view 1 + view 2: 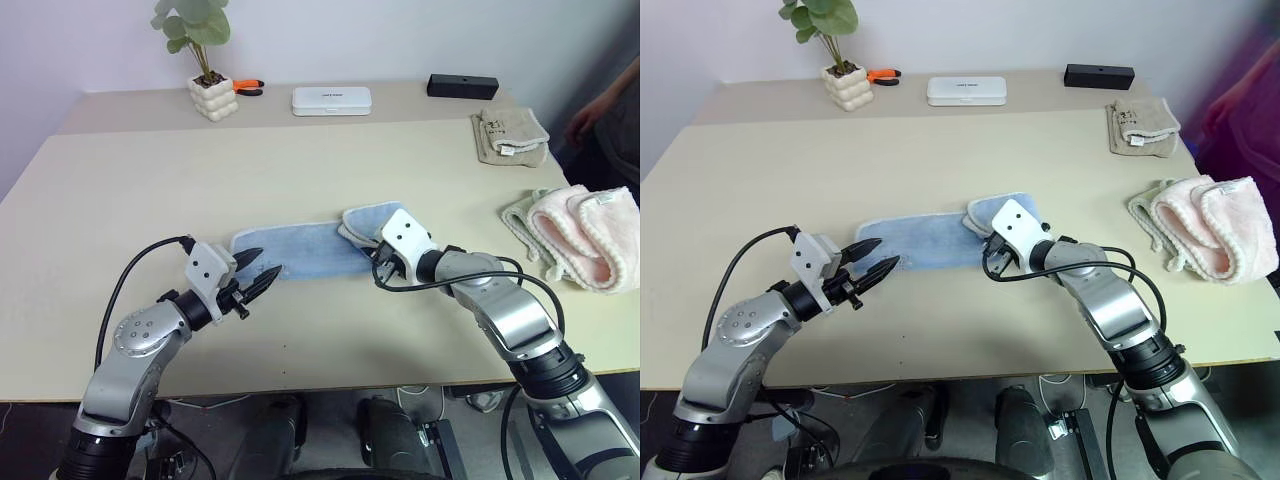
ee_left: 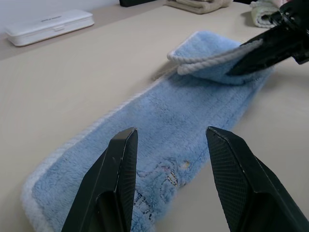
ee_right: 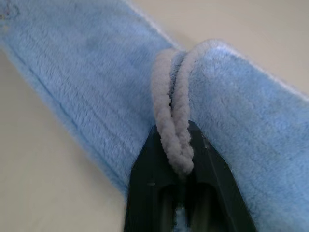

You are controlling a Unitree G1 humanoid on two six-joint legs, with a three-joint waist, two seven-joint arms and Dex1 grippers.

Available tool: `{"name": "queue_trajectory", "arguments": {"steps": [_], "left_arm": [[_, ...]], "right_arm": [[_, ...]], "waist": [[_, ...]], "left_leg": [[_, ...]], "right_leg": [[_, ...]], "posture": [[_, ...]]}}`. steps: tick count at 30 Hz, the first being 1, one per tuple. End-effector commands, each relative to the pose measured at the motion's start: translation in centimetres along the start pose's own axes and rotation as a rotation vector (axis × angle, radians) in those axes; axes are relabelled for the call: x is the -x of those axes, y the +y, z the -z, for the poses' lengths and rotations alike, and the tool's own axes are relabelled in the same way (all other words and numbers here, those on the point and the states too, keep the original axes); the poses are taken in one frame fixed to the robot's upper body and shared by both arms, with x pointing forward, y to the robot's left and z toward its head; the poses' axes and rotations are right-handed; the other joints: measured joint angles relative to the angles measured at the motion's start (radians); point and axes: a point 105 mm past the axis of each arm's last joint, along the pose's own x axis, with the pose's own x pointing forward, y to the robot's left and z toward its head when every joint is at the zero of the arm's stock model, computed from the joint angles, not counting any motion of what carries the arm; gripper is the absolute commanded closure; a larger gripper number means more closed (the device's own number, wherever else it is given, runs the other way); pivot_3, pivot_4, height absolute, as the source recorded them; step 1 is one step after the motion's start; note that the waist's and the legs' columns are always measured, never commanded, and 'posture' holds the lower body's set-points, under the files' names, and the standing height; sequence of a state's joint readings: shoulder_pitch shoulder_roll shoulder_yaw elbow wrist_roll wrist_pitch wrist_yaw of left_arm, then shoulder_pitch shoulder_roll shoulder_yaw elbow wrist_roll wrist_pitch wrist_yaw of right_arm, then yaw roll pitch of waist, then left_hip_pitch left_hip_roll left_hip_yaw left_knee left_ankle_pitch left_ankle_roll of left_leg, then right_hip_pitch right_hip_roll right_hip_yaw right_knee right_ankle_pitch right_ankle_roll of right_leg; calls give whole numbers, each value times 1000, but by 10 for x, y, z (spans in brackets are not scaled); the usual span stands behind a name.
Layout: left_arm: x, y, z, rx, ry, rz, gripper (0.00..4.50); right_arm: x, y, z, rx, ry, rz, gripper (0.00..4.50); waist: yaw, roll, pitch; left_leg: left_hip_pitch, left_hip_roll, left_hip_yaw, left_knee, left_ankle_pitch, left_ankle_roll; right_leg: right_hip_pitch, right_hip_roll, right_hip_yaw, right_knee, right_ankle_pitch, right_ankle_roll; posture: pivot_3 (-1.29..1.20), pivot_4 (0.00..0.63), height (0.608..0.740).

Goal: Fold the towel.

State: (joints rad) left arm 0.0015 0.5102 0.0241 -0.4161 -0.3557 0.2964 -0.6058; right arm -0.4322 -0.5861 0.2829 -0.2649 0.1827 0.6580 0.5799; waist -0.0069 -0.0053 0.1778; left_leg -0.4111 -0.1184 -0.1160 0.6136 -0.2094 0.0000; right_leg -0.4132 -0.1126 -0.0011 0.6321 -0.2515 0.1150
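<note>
The towel (image 1: 300, 252) is a light blue terry strip lying across the middle of the table (image 1: 120, 190), with a small dark embroidered mark (image 2: 164, 174) near its left end. Its right end (image 1: 375, 220) is folded back over the strip. My right gripper (image 3: 177, 145) is shut on that folded end, with the doubled whitish hem (image 3: 171, 111) pinched between its black fingers. In the left eye view it sits at the towel's right end (image 1: 380, 258). My left gripper (image 1: 272, 260) hovers just over the towel's left end, open, with nothing between its fingers (image 2: 120, 164).
A beige folded towel (image 1: 510, 135) lies at the back right. A pink fluffy towel (image 1: 585, 235) rests on a pale green one (image 1: 520, 215) at the right edge. A potted plant (image 1: 210, 90), an orange tool (image 1: 248, 87), a white case (image 1: 331, 99) and a black box (image 1: 462, 86) line the far side. A person's hand (image 1: 590, 115) shows at the right.
</note>
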Motion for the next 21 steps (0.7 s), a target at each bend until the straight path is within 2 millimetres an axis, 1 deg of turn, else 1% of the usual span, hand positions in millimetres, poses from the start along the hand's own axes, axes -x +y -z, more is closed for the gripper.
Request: {"name": "queue_trajectory", "arguments": {"steps": [1, 2, 5, 6, 8, 11, 12, 13, 15, 16, 18, 20, 21], "left_arm": [[5, 0, -9, -35, -24, -16, 2245], [6, 1, -8, -33, -23, -21, 2245], [9, 4, -7, -25, -21, -48, 2245], [9, 6, -6, -19, -21, -62, 2245], [10, 10, -5, -9, -24, -90, 2245], [10, 14, -6, 4, -34, -126, 2245], [10, 15, -6, 12, -41, -137, 2245], [10, 17, -7, 26, -48, -155, 2245], [11, 19, -7, 44, -54, -177, 2245], [12, 18, -7, 55, -54, -189, 2245], [14, 18, -5, 70, -49, -207, 2245], [17, 16, -3, 85, -37, -225, 2245], [20, 15, -1, 97, -26, -235, 2245]], "right_arm": [[19, 5, -36, 21, -180, -69, 2191], [24, 1, -42, 2, -216, -68, 1730], [34, -15, -56, -105, -308, -53, 1730], [35, -23, -57, -142, -318, -29, 1986], [31, -35, -52, -173, -295, 21, 2799], [18, -41, -35, -142, -213, 73, 4288], [13, -42, -28, -135, -184, 89, 4401], [5, -38, -18, -119, -146, 83, 4401], [-4, -30, -6, -94, -99, 60, 4401], [-11, -26, 5, -92, -60, 52, 4401], [-20, -22, 19, -94, -8, 56, 4401], [-23, -20, 24, -63, 6, 49, 4401], [-22, -19, 21, -56, -10, 38, 4401]], "waist": [[0, 0, 0], [-1, 0, 0], [-1, 0, 0], [-2, 0, 0], [-3, 0, 0], [-1, 0, 0], [-1, 0, 0], [-1, 0, 0], [-2, 0, 0], [-2, 0, 0], [-6, 0, 0], [-6, 0, 0], [-5, 0, 0]], "left_leg": [[0, 0, 0, 0, 0, 0], [0, 0, 0, 0, 0, 0], [0, 0, 0, 0, 0, 0], [0, 0, 0, 0, 0, 0], [0, 0, 0, 0, 0, 0], [1, 0, 0, 0, 0, 0], [1, 0, 0, 0, 0, 0], [1, 0, 0, 0, 0, 0], [1, 0, 0, 0, 0, 0], [1, 0, 0, 0, 0, 0], [1, 0, 0, 0, 0, 0], [1, 0, 0, 0, 0, 0], [1, 0, 0, 0, 0, 0]], "right_leg": [[0, 0, 0, 0, 0, 0], [0, 0, 0, 0, 0, 0], [0, 0, 0, 0, 0, 0], [1, 0, 0, 0, 0, 0], [1, 0, 0, 0, 0, 0], [1, 0, 0, -1, 0, 0], [1, 0, 0, -1, 0, 0], [0, 0, 0, -1, 0, 0], [0, 0, 0, -1, 0, 0], [0, 0, 0, -1, 0, 0], [0, 0, 0, 0, 0, 0], [0, 0, 0, 0, 1, 0], [0, 0, 0, 0, 1, 0]], "posture": [[0, 150, 740], [0, 150, 740], [0, 150, 740], [0, 150, 740], [0, 150, 740], [0, 150, 740], [0, 150, 740], [0, 150, 740], [0, 150, 740], [0, 150, 740], [0, 150, 740], [0, 150, 740], [0, 150, 740]]}}
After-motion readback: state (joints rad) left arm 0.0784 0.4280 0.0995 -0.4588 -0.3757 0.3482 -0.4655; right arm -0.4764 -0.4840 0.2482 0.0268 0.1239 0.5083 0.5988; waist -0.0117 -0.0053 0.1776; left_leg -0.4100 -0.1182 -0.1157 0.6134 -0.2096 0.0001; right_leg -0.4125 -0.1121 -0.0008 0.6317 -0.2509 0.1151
